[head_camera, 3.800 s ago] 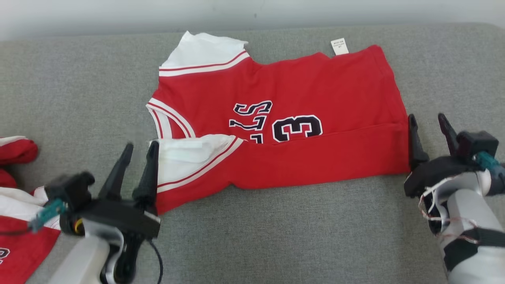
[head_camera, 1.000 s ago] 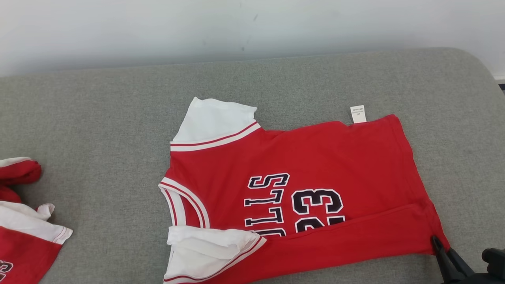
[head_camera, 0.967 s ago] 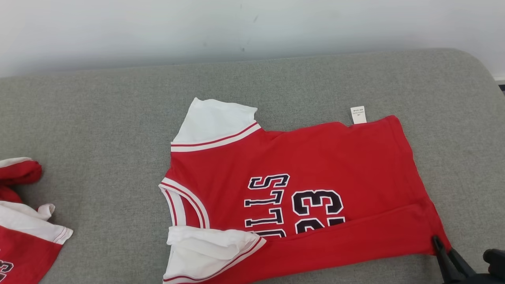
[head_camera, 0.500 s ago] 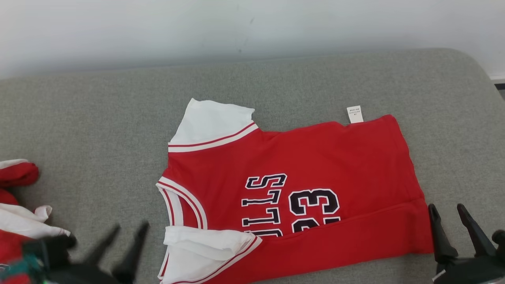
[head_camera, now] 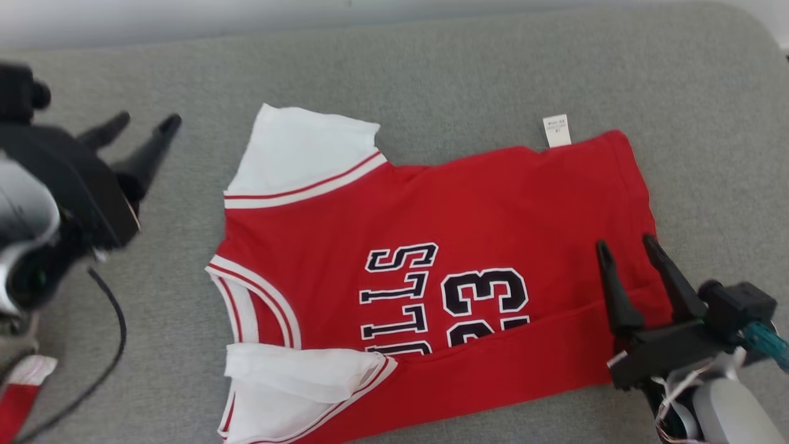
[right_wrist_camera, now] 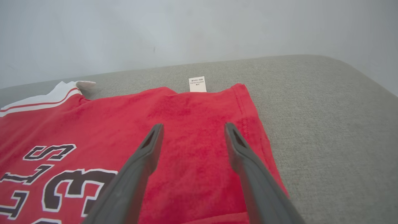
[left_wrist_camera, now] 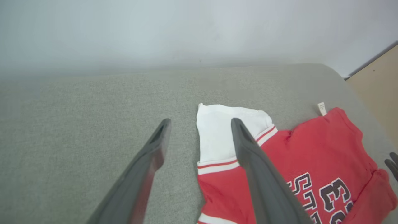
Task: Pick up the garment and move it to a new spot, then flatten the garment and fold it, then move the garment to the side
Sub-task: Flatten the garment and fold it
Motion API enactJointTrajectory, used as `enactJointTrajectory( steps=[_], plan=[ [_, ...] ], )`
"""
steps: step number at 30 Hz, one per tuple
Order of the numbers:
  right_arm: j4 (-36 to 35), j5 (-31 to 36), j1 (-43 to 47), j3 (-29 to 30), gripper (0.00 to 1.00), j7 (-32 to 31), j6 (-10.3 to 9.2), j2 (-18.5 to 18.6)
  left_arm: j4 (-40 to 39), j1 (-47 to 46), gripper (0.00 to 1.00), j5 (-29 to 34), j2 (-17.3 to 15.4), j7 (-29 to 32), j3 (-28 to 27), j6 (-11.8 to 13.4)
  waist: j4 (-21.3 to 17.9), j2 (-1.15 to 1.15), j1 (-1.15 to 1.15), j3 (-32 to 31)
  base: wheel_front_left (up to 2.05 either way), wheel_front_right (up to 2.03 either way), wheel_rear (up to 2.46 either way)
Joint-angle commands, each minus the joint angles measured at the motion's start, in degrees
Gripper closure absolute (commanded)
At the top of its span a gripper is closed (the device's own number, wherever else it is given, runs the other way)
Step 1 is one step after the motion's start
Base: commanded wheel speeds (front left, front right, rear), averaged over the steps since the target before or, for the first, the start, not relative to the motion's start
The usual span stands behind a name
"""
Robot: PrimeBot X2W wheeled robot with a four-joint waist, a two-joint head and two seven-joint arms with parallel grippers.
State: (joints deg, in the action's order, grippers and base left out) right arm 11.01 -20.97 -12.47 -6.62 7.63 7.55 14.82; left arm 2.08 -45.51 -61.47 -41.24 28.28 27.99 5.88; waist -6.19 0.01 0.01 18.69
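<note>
The garment (head_camera: 468, 222) is a red jersey with white sleeves and dark "23" lettering, lying on the grey cushion with its near edge folded over. A white label (head_camera: 556, 131) sticks out at its far edge. My left gripper (head_camera: 143, 123) hovers open to the left of the far white sleeve (head_camera: 296, 151), holding nothing. In the left wrist view its fingers (left_wrist_camera: 248, 149) straddle that sleeve's (left_wrist_camera: 217, 133) edge from above. Over the jersey's right end my right gripper (head_camera: 624, 245) stands open and empty. The right wrist view has red cloth (right_wrist_camera: 189, 124) between the fingers (right_wrist_camera: 149, 146).
The grey cushion (head_camera: 468, 68) ends at a pale wall at the back and rounds off at the right. A scrap of another red and white garment (head_camera: 21, 388) lies at the lower left, beside a black cable (head_camera: 111, 345).
Both grippers have stayed open and empty. The left arm has risen to the upper left, and the right has moved over the jersey. The camera tilted down.
</note>
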Motion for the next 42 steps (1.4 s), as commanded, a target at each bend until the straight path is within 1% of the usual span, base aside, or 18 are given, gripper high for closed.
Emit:
enactJointTrajectory(
  steps=[1,5,8,10,11,15,20,27,31,32,33,34,37,39,42],
  plan=[
    [0.30,0.41,-1.82,-0.85,0.00,0.58,-0.14,-0.61,4.00,-3.53,0.00,1.02,0.78,1.94,1.20,-1.30,-3.82,-0.01,-0.01,4.90,0.00,0.00,0.00],
    [1.01,0.47,-3.95,-1.86,0.00,1.60,-0.14,-1.39,11.80,-11.39,0.00,3.14,1.61,4.73,3.03,-4.05,-5.94,-0.01,-0.01,8.02,0.00,0.00,0.00],
    [2.18,0.61,-4.86,-2.07,0.00,2.38,-0.14,-2.03,16.93,-15.27,0.00,4.42,2.00,6.08,4.19,-5.78,-7.61,-0.01,-0.01,9.71,0.00,0.00,0.00],
    [3.07,0.64,-5.27,-2.22,0.00,3.16,-0.14,-2.50,19.51,-17.37,0.00,4.97,2.37,6.76,4.71,-6.49,-8.44,-0.01,-0.01,10.45,0.00,0.00,0.00],
    [3.07,0.64,-5.27,-2.22,0.00,3.16,-0.14,-2.50,19.51,-17.37,0.00,4.97,2.37,6.76,4.71,-6.49,-8.44,-0.01,-0.01,10.45,0.00,0.00,0.00],
    [4.35,0.34,-5.84,-2.65,0.00,4.39,-0.14,-3.10,22.97,-20.11,0.00,5.95,2.55,9.12,6.50,-8.59,-9.76,-0.01,-0.01,11.49,0.00,0.00,0.00],
    [5.55,-0.14,-6.63,-3.22,0.00,5.56,-0.14,-3.47,25.91,-22.21,0.00,7.01,2.83,10.45,7.82,-9.85,-11.18,-0.01,-0.01,12.21,0.00,0.00,0.00],
    [6.11,-0.49,-7.09,-3.30,0.00,6.34,-0.14,-3.42,28.31,-23.66,0.00,9.30,2.47,11.50,10.24,-10.48,-12.08,-0.01,-0.01,12.90,0.00,0.00,0.00],
    [6.55,-0.56,-7.13,-3.00,0.00,6.62,-0.14,-3.44,29.16,-23.47,0.00,9.28,2.87,12.24,11.04,-10.87,-12.03,-0.01,-0.01,12.79,0.00,0.00,0.00],
    [6.66,-0.61,-7.16,-2.93,0.00,6.64,-0.14,-3.42,29.29,-23.43,0.28,9.00,2.99,12.33,11.12,-10.89,-11.99,-0.01,-0.01,12.70,0.00,0.00,0.00],
    [6.82,-0.67,-7.26,-2.86,0.00,6.62,-0.14,-3.32,29.34,-23.39,0.77,8.74,3.08,12.59,11.23,-11.14,-11.92,-0.01,-0.01,12.58,0.00,0.00,0.00],
    [6.92,-0.72,-7.43,-2.88,0.00,6.63,-0.14,-3.08,29.43,-23.14,1.00,8.12,3.24,13.25,11.43,-11.42,-11.84,-0.01,-0.01,12.40,0.00,0.00,0.00],
    [6.84,-0.99,-8.54,-2.63,0.00,5.98,-0.14,-2.19,29.26,-22.42,1.00,6.72,3.55,15.22,11.87,-11.84,-11.43,-0.01,-0.01,11.73,0.00,0.00,0.00],
    [7.00,-2.25,-9.95,-1.84,0.00,4.32,-0.14,-2.62,28.59,-22.42,1.00,6.30,3.50,15.69,12.05,-11.96,-11.30,-0.01,-0.01,11.36,0.00,0.00,0.00],
    [7.76,-2.92,-13.33,-1.46,0.00,-1.06,-0.14,-2.33,28.06,-22.15,1.00,5.89,3.72,16.49,12.15,-12.08,-11.11,-0.01,-0.01,10.69,0.00,0.00,0.00]
  ],
)
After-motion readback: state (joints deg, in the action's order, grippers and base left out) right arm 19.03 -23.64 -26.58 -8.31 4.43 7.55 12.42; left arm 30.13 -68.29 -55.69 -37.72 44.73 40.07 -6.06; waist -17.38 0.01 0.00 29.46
